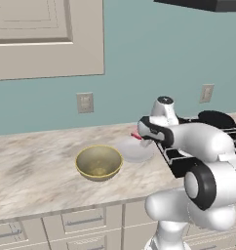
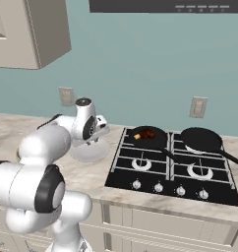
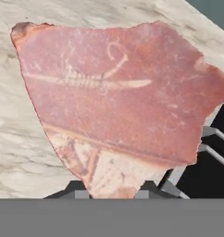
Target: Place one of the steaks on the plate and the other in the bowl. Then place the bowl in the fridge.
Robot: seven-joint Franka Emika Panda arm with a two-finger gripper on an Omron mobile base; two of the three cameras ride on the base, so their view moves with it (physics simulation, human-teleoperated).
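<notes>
The white arm's two-finger gripper [image 1: 139, 135] hung low over the marble counter [image 1: 37, 166], just beside the left edge of the black gas hob [image 2: 172, 170]. Its dark finger tips [image 3: 77, 189] were pinching the pale pink-red, raw-looking flat steak [image 3: 118, 102], which lay wide across the hand view with marble and hob grate behind it. From the left base view a sliver of that pink meat showed at the gripper, above the far edge of the round shallow white-grey plate [image 1: 132, 151]; whether meat and plate touched I could not tell. The wide deep olive-gold bowl with a yellow rim [image 1: 99, 162] stood just to the left of the plate, nearer the counter's front edge. The dark reddish-brown seared steak [image 2: 146, 133] lay in the black frying pan [image 2: 150, 138] on the hob's rear left burner. A second black frying pan [image 2: 202, 139] sat on the rear right burner.
</notes>
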